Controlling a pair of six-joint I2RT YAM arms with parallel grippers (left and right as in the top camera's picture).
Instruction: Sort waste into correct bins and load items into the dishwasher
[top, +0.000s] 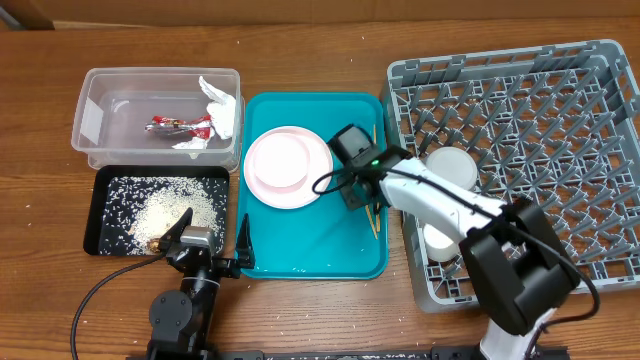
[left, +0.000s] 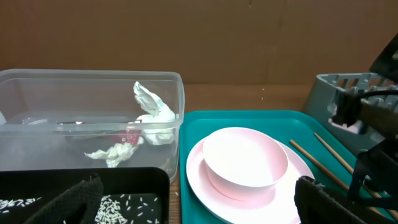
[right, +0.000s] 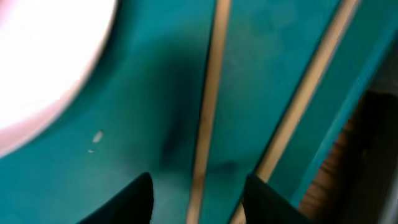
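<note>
Here the right gripper hangs open, low over the 3 o'clock side of the teal tray. One of the chopsticks lies between its dark fingertips, the other disappears behind one fingertip, and both run out of the wrist view. From overhead the right arm hides most of them, and the left gripper rests open at 8 o'clock of the table.

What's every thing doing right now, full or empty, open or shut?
clear tub: holds napkin and red wrapper
black tray: holds rice scraps
pink plate: on teal tray, smaller dish on it
chopsticks: flat on the teal tray
grey rack: holds white bowl and cup
left gripper: open, empty
right gripper: open, over one chopstick
</note>
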